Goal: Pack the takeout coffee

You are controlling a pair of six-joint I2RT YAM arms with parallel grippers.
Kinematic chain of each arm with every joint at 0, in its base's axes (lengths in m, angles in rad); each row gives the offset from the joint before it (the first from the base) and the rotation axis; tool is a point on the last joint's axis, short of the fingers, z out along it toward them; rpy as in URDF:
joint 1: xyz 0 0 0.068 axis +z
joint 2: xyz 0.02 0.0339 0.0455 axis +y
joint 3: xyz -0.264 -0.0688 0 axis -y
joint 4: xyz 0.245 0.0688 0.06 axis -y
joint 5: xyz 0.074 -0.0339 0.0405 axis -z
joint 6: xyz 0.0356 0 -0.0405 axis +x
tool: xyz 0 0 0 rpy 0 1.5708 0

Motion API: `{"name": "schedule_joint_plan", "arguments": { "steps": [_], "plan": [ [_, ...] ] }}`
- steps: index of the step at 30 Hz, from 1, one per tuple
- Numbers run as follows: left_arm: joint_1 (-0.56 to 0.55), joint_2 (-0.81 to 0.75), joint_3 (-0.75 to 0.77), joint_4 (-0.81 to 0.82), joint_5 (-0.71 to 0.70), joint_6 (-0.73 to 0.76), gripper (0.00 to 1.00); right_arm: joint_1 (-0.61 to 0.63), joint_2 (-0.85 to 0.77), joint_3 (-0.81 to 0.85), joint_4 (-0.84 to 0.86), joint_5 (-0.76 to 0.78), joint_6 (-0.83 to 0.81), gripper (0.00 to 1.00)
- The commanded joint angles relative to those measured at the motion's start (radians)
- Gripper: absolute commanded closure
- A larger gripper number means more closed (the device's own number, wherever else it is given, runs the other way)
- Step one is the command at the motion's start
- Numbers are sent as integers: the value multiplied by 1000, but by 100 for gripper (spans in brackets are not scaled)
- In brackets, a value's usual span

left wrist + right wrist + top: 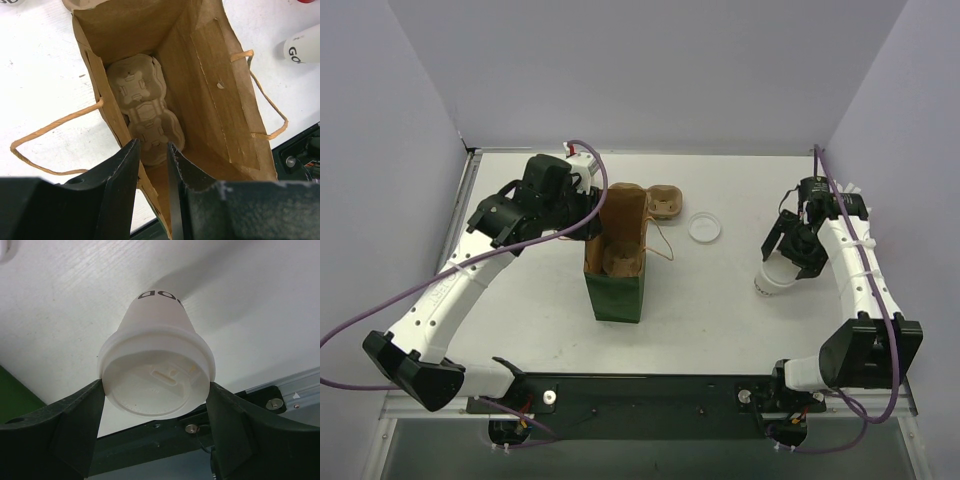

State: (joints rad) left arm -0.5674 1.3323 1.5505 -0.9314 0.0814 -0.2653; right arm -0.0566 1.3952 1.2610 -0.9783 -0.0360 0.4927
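Note:
My right gripper (155, 390) is shut on a white takeout coffee cup (157, 325), its fingers pressed on both sides of the whitish lid (150, 387). In the top view this cup (776, 280) is tilted at the right of the table, under the right gripper (790, 255). A green paper bag (616, 290) stands open in the middle, with a brown moulded carrier (142, 105) at its bottom. My left gripper (152, 145) is open astride the bag's left wall, one finger outside and one inside.
A loose round lid (705, 228) lies right of the bag. Another brown carrier (663, 204) sits just behind the bag. The bag's twine handles (45, 132) hang out over the white table (720, 310). Grey walls close in three sides.

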Motion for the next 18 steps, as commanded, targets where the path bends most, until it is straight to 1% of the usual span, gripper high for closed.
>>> {"name": "schedule_joint_plan", "arguments": {
  "steps": [1,6,8,11,14,18],
  "plan": [
    [8,4,34,19,-40,23,62,38,-51,78,-95,-13,12,51],
    [11,24,65,-9,-72,26,61,86,-61,156,-137,-42,18,51],
    [11,33,77,-33,-74,34,60,92,-65,199,-157,-51,18,52],
    [9,51,109,-76,-117,52,57,113,-70,274,-195,-62,18,52],
    [11,48,122,-83,-140,54,53,127,-74,310,-215,-65,18,52],
    [11,42,151,-96,-140,48,51,136,-85,313,-217,-71,18,52]
  ]
}}
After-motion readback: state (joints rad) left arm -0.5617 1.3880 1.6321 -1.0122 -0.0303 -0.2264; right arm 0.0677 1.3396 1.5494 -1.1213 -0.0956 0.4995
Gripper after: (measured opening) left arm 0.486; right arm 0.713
